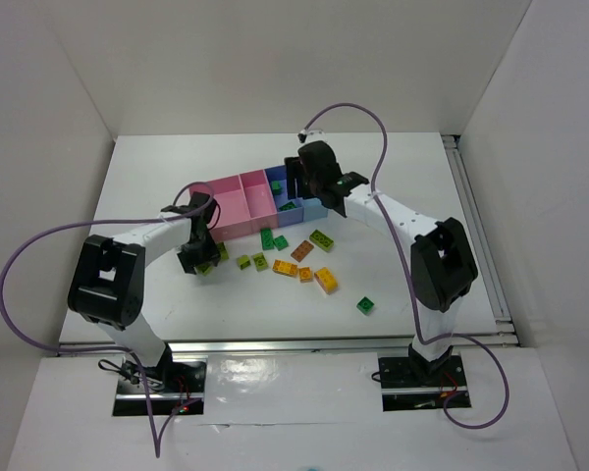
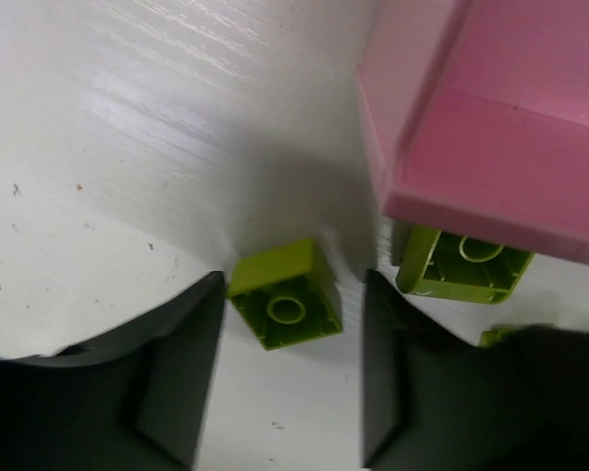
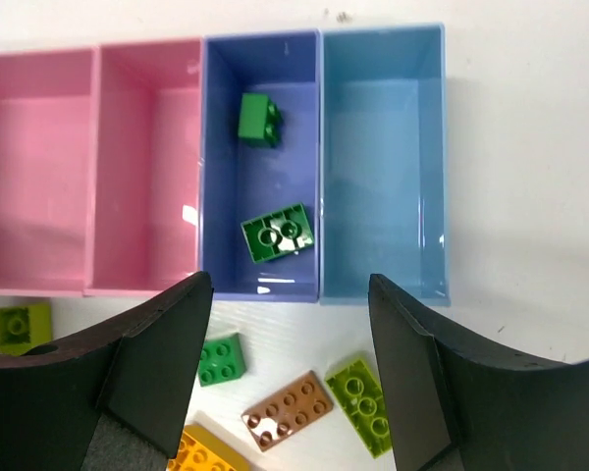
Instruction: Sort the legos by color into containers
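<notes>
Left tool (image 2: 294,285) down at the counter (image 1: 147,177), spread wide and pinching nothing yet, one finger at 9 o'clock and the other at 3 o'clock of a lime brick (image 2: 283,294). Right tool (image 3: 290,282) likewise spread and empty, hanging above the near wall of the containers (image 1: 238,196), well apart from that brick; left arm plainly the nearer one. Four joined bins in the row: two pink bins (image 3: 142,167) with nothing seen inside, then a darker blue bin (image 3: 226,196) holding two dark green bricks (image 3: 278,232), then a light blue bin (image 3: 383,147) with nothing visible in it. Pink corner (image 2: 491,128) looming at 1 o'clock of the left tool, a second lime brick (image 2: 463,263) tucked just beside its wall at 2 o'clock. Loose pieces scattered at 6 o'clock of the row: yellow-orange bricks (image 1: 325,281), a brown-orange plate (image 3: 290,410), lime and dark green ones, plus a lone dark green brick (image 1: 366,305) out toward 5 o'clock. Smallest and most pressing: the lime brick between the fingers, underside up, close to square so no real long axis, sides skewed a little against the finger faces, one corner touching or nearly touching the 9 o'clock finger. Probably a squeeze next, then a lift toward an unused bin; likely a slight twist of the brick as the faces meet it.
</notes>
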Robot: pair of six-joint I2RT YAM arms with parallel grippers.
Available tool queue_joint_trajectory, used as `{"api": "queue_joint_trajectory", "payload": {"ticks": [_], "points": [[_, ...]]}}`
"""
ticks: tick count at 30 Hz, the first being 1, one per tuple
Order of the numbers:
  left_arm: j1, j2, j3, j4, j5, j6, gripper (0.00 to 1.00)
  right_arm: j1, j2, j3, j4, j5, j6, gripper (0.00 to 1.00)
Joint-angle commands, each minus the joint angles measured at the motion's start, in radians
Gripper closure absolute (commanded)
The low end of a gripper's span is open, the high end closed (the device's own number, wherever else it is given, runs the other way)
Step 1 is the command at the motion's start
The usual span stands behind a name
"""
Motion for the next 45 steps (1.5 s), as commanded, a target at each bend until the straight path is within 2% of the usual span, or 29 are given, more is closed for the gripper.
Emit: {"api": "queue_joint_trajectory", "payload": {"ticks": [1,6,11,12,16,18,22,23,24,25,28,30,32,33,34,37,41,43,45], "points": [[-0.009,-0.036,-0.009,0.012,0.001,-0.024,0.43,0.007,-0.037,-0.038,0.033,0.022,-0.011,0.28],[-0.009,-0.070,0.009,-0.002,-0.026,-0.003,0.56,-0.002,-0.046,-0.047,0.033,0.031,-0.011,0.28],[-0.009,-0.134,0.063,-0.034,-0.001,0.015,0.58,-0.002,-0.078,-0.069,0.011,0.049,-0.011,0.28],[-0.009,-0.150,0.079,-0.034,0.000,0.028,0.60,-0.002,-0.101,-0.080,0.000,0.058,0.000,0.28],[-0.009,-0.214,0.191,-0.060,0.018,0.052,0.60,-0.022,-0.166,-0.129,-0.010,0.077,0.009,0.28],[-0.009,-0.214,0.260,-0.060,0.007,0.052,0.57,-0.031,-0.207,-0.167,-0.010,0.066,0.028,0.28],[-0.009,-0.069,0.386,-0.080,-0.045,0.071,0.57,-0.040,-0.241,-0.205,-0.036,0.046,0.037,0.28],[-0.009,-0.032,0.456,-0.091,-0.045,0.071,0.57,-0.040,-0.252,-0.205,-0.046,0.037,0.037,0.28],[-0.009,0.006,0.490,-0.104,-0.054,0.071,0.55,-0.040,-0.252,-0.215,-0.064,0.037,0.048,0.28],[-0.009,0.070,0.519,-0.117,-0.054,0.071,0.40,-0.040,-0.265,-0.228,-0.064,0.046,0.048,0.28],[-0.009,0.158,0.630,-0.146,-0.073,0.071,0.07,-0.040,-0.305,-0.274,-0.064,0.046,0.057,0.28],[-0.009,0.159,0.670,-0.170,-0.073,0.071,0.00,-0.040,-0.330,-0.303,-0.064,0.046,0.057,0.28],[-0.021,0.140,0.670,-0.170,-0.073,0.071,0.02,-0.040,-0.342,-0.323,-0.064,0.037,0.068,0.28],[-0.032,0.099,0.638,-0.170,-0.073,0.071,0.08,-0.040,-0.351,-0.334,-0.064,0.037,0.068,0.28],[-0.056,0.074,0.614,-0.170,-0.082,0.071,0.10,-0.040,-0.351,-0.343,-0.055,0.037,0.077,0.28],[-0.093,-0.034,0.457,-0.160,-0.092,0.049,0.14,-0.040,-0.351,-0.366,-0.044,0.037,0.086,0.28],[-0.125,-0.136,0.226,-0.076,-0.037,-0.038,0.14,-0.040,-0.351,-0.389,-0.032,0.037,0.095,0.28],[-0.125,-0.157,0.120,-0.022,-0.013,-0.054,0.08,-0.040,-0.351,-0.389,-0.032,0.025,0.095,0.28],[-0.125,-0.168,0.074,0.053,0.023,-0.054,0.06,-0.040,-0.342,-0.389,-0.041,0.011,0.095,0.28]]}}
